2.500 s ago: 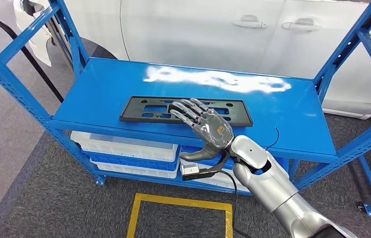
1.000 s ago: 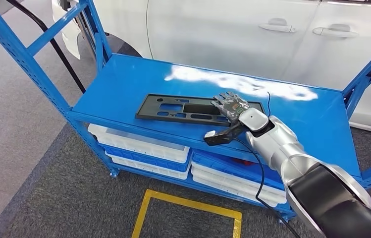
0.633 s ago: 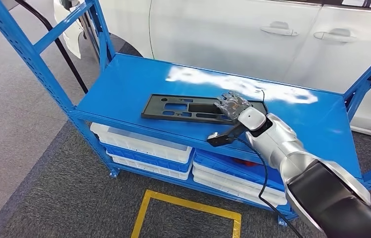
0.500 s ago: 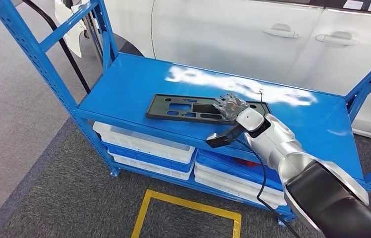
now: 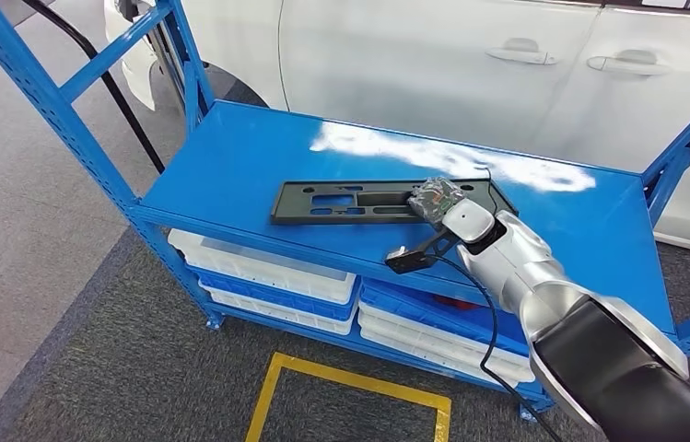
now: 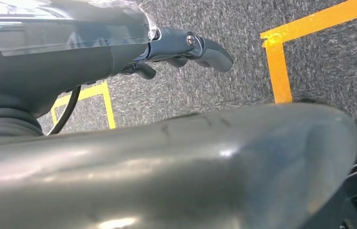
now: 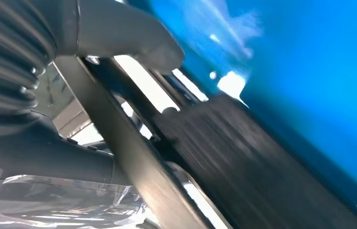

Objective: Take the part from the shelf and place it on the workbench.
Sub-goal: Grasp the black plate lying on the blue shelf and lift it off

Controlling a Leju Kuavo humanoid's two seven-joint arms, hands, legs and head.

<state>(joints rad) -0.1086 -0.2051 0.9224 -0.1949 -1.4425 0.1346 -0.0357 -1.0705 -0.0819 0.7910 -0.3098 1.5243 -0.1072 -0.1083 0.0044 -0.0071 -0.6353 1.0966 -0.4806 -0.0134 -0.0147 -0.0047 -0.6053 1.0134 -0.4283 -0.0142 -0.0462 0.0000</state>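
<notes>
The part (image 5: 341, 201) is a long flat black plate with cut-outs, lying on the top board of the blue shelf (image 5: 230, 157). My right hand (image 5: 435, 197) grips it near its right end, fingers curled over the top. In the right wrist view the plate's dark edge (image 7: 243, 157) runs between the grey thumb (image 7: 133, 38) and the fingers. My left hand (image 6: 186, 45) hangs over the grey carpet, its fingers loosely apart and holding nothing.
A white car (image 5: 415, 64) stands right behind the shelf. White and blue bins (image 5: 267, 272) fill the lower level. Blue uprights (image 5: 55, 120) frame both ends, and a black cable (image 5: 124, 110) hangs at the left. A yellow tape square (image 5: 350, 387) marks the carpet in front.
The camera has shifted. My right hand went from lying flat with spread fingers over the plate to curling around its right end, and that end has swung slightly away from the front edge.
</notes>
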